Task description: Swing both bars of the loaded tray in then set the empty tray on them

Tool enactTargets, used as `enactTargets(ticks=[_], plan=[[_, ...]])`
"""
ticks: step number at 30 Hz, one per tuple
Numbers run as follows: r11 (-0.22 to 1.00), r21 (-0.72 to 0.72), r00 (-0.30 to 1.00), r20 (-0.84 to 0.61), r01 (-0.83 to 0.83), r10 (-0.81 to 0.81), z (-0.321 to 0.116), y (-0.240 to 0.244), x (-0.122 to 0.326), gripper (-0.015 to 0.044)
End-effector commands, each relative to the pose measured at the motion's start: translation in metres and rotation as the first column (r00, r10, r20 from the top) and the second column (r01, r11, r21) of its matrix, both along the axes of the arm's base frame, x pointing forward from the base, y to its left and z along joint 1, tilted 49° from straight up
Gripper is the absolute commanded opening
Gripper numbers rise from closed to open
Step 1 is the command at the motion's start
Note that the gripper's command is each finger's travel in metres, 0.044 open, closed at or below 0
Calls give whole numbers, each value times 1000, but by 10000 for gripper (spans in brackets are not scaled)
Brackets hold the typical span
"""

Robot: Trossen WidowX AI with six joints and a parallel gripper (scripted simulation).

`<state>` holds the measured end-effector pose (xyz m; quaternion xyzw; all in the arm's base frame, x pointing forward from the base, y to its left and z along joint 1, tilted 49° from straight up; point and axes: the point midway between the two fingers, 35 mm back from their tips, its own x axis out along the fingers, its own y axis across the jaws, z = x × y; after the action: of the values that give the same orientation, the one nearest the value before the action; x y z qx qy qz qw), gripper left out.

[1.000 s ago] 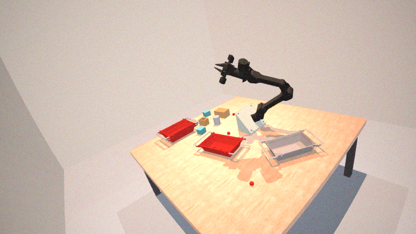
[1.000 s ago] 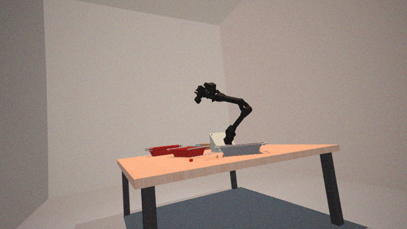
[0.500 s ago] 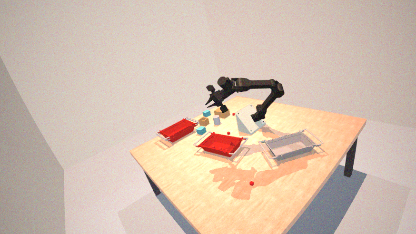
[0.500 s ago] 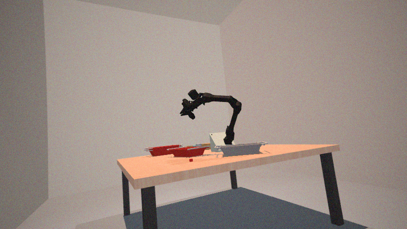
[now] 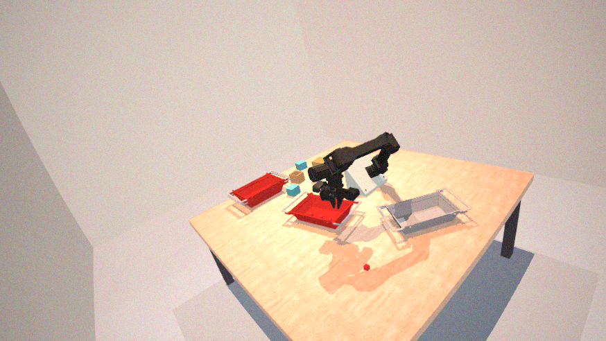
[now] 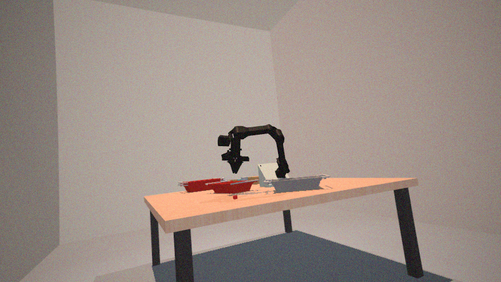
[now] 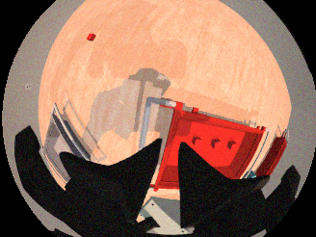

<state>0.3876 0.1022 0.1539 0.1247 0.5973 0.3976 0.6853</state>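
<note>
Counter (image 5: 423, 296) of pale wood on dark legs is seen from above, with a tiny red cube (image 5: 366, 267) lying alone on its near part. Farther back, a red tray (image 5: 319, 210) is set near the middle, its two wire bars (image 5: 351, 221) swung out over its ends. In the wrist view small red blocks (image 7: 214, 144) are seen inside it. To its right, well apart, a grey tray (image 5: 419, 210) of the same kind is placed, and to its left a second red tray (image 5: 257, 189) is laid. The tool (image 5: 338, 204) is hung above the middle red tray, pointed downward; its fingers are drawn nearly together with only a narrow gap, and nothing is pinched between them. From the side view it is seen clear of the tray. Behind the trays, a few blue (image 5: 292, 190) and tan (image 5: 297, 176) boxes are scattered beside the arm's white base (image 5: 360, 179).
</note>
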Motion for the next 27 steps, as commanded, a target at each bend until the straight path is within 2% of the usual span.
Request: enactTargets(ticks=[1,27], plan=[[997,73,993,-112,-28,37,6,29,-10,81],[997,76,993,-111,-29,37,-33,74,-18,81]])
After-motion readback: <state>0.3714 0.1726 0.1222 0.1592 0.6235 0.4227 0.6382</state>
